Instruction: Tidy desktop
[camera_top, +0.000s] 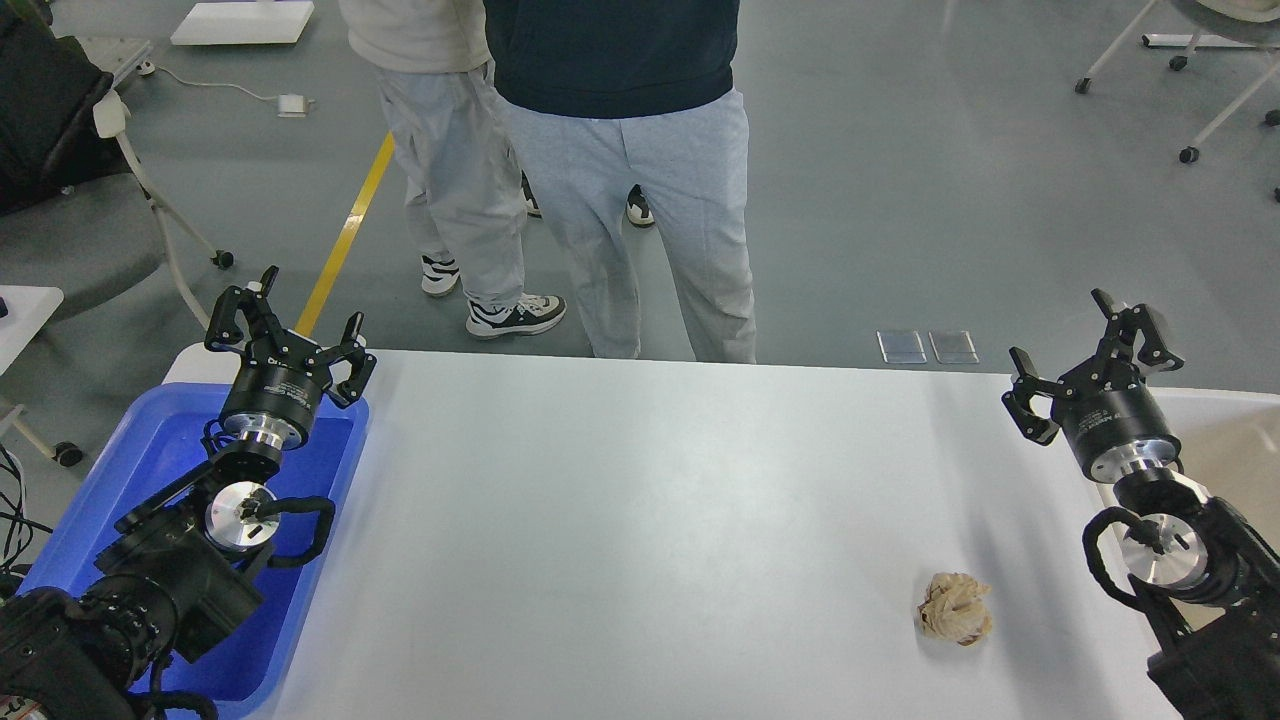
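Note:
The desktop is a wide white tabletop filling the lower middle of the head view. A crumpled ball of brownish paper lies on it near the right front. My left gripper hangs open over the far end of a blue tray, fingers spread and holding nothing. My right gripper is open too, raised above the table's right edge, well behind and to the right of the paper ball.
A blue plastic tray sits at the table's left end under my left arm. A beige tub stands at the right end. Two people stand just beyond the table's far edge.

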